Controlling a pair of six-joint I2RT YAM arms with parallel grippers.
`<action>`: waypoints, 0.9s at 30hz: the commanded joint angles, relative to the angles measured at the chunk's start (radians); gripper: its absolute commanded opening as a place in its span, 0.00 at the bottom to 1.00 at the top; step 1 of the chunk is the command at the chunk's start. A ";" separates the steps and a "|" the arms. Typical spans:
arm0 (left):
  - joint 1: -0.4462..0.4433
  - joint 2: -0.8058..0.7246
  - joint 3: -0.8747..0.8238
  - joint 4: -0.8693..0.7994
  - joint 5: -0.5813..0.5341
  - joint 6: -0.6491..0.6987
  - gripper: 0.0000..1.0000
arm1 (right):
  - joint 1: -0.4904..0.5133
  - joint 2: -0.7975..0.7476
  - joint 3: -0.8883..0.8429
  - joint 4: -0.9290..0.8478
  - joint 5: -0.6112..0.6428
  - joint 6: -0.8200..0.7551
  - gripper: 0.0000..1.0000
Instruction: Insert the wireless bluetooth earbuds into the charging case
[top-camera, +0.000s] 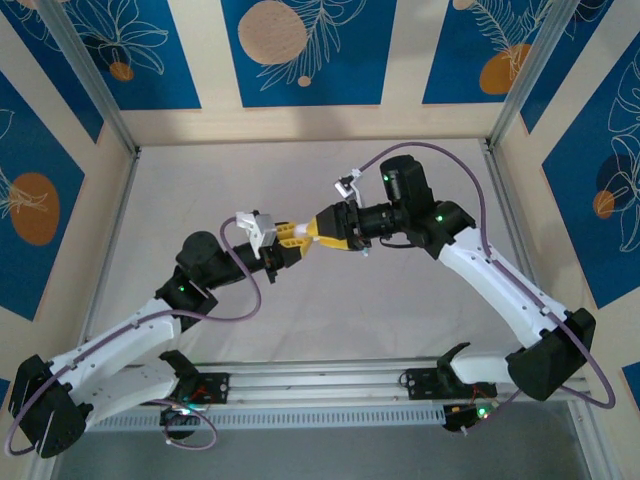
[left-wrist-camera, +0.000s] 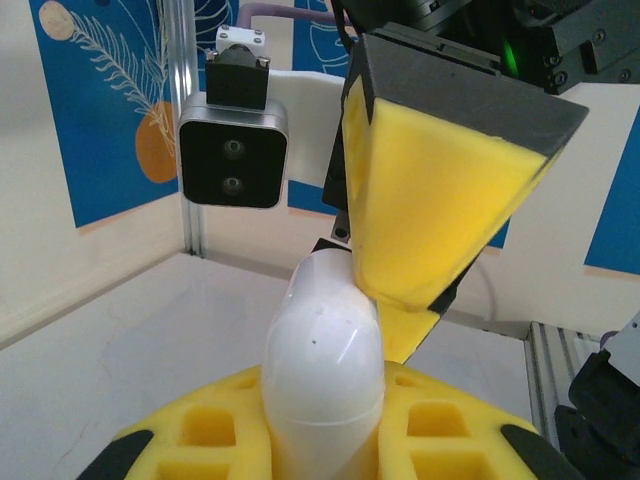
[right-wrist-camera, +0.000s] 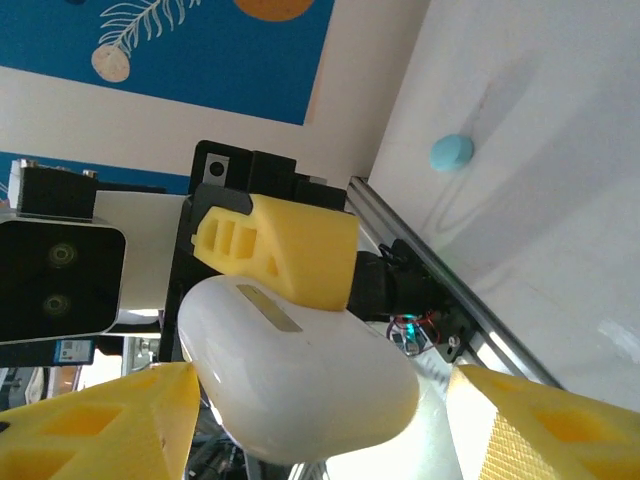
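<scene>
Counter (top-camera: 330, 320) below, left end effector (top-camera: 288, 238) clamps the charging case (right-wrist-camera: 300, 380) (long axis spanning the gap) between the right end effector's (top-camera: 320, 230) parted fingers.

Robot lab test cell: white desk (top-camera: 320, 170) boxed in by aluminium frame posts (top-camera: 96, 85), blue leaf-print wall panels (top-camera: 350, 70) behind it, slotted mounting rail (top-camera: 320, 385) along its near edge.

A white worktop (top-camera: 300, 180) lies evenly lit between beige walls (top-camera: 205, 60). Blue panels (top-camera: 350, 60) on them carry white leaf drawings and orange discs (top-camera: 33, 208). Aluminium posts (top-camera: 90, 75) stand at the back corners.
</scene>
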 joint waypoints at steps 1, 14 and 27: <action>-0.005 -0.004 0.017 0.087 0.006 -0.045 0.18 | 0.010 -0.050 -0.032 0.069 0.066 -0.046 0.67; 0.000 0.076 0.061 -0.006 0.006 -0.428 0.19 | -0.078 -0.283 -0.212 0.146 0.342 -0.375 0.63; 0.158 0.297 0.029 -0.274 -0.038 -0.762 0.14 | -0.179 -0.360 -0.305 0.035 0.456 -0.195 0.63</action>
